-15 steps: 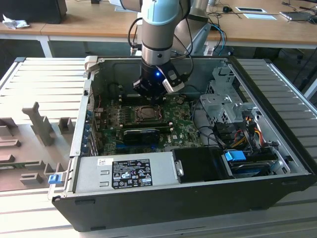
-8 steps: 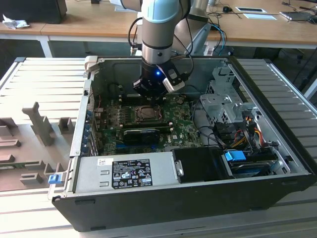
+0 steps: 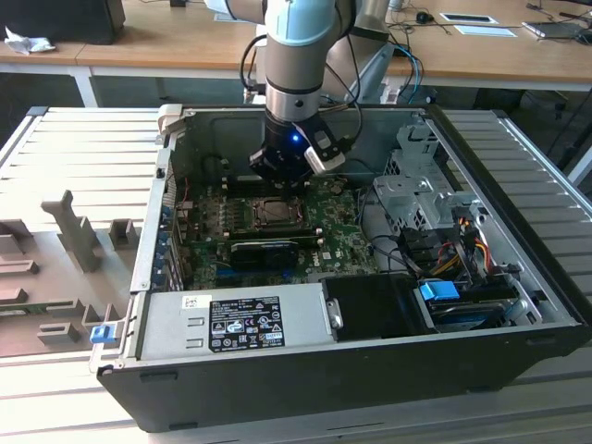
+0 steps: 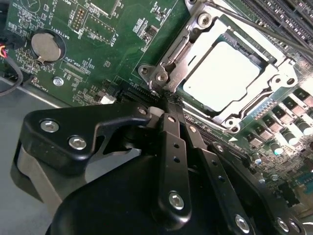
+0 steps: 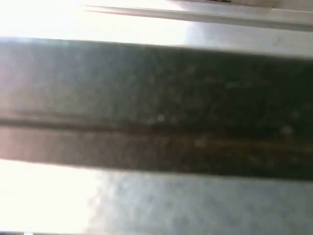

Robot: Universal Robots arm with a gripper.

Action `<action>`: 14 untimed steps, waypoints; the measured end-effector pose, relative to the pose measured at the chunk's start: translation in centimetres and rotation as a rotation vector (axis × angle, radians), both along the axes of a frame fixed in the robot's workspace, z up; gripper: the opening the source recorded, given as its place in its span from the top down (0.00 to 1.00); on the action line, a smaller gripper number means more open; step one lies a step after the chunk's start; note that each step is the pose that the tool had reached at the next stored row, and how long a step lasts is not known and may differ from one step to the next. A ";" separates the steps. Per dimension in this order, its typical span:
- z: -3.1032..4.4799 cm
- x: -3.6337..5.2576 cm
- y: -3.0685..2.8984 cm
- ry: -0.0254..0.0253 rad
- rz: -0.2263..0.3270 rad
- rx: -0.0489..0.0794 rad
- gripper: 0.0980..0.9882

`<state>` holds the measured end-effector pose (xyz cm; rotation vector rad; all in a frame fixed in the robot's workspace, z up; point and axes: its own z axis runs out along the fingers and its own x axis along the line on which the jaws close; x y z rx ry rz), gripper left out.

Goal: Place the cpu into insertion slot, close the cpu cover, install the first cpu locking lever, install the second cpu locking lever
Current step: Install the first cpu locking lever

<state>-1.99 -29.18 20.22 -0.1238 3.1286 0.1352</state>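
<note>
Slatted metal bench (image 3: 83, 148), open computer case (image 3: 370, 370): we're judging this the lever step.
The pincer (image 4: 165, 104), tips pressed together and empty, is nosing the cpu cover (image 4: 182, 49) corner. Just beyond, the cpu (image 4: 220, 73) is sitting in the insertion slot (image 3: 276, 212), calling for steady pushing. We're leaving the label (image 3: 245, 324) unread.

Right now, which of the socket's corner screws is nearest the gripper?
The corner screw on the side facing the coin battery, just beyond the tips of the gripper. The other corner screws sit across the cpu, farther off.
</note>
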 end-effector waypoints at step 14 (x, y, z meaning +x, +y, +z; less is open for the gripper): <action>1.67 0.00 -0.77 0.0017 0.000 0.000 0.99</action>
